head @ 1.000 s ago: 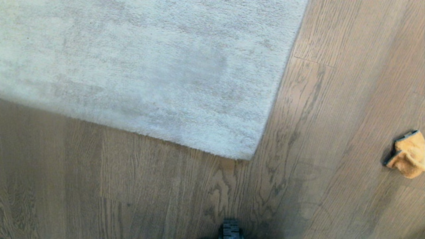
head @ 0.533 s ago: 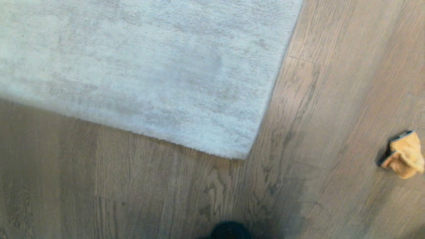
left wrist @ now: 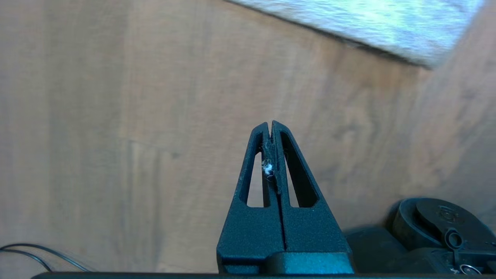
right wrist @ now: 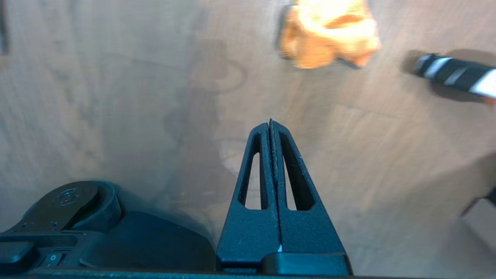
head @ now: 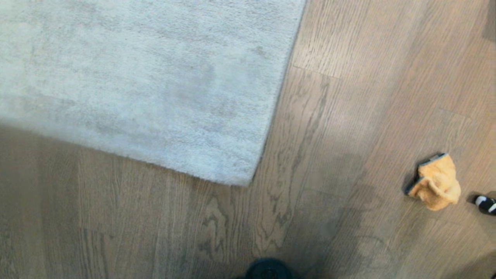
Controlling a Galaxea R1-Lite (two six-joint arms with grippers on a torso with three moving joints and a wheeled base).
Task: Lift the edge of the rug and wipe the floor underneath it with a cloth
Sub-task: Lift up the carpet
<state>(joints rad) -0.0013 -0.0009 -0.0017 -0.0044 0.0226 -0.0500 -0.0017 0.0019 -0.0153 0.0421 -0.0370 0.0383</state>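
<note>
Nothing of the job looks begun: the pale grey short-pile rug (head: 135, 85) lies flat on the grey-brown wooden plank floor (head: 329, 155), its near corner pointing toward the robot, no edge lifted. The small orange-yellow microfibre cloth with dark grey edging (head: 436, 182) sits crumpled on bare planks well to the robot's right of that corner, apart from the rug. Just beyond the cloth lies a black object with white stripes (head: 486, 204); too little of it shows to say what it is, possibly a shoe or a handle.

Neither arm appears in the head view. The left gripper (left wrist: 270, 124) hangs above bare floor with its jaws pressed together and a bit of pale fluff caught between them; the rug's corner shows ahead of it. The right gripper (right wrist: 269, 123) hangs with its jaws likewise closed and empty, the cloth ahead of it and out of reach.

My reading is that this is the approach stage. The next move calls for the right gripper to open, reach down to the cloth and pinch a raised fold, while the left readies to pinch the rug's edge.
</note>
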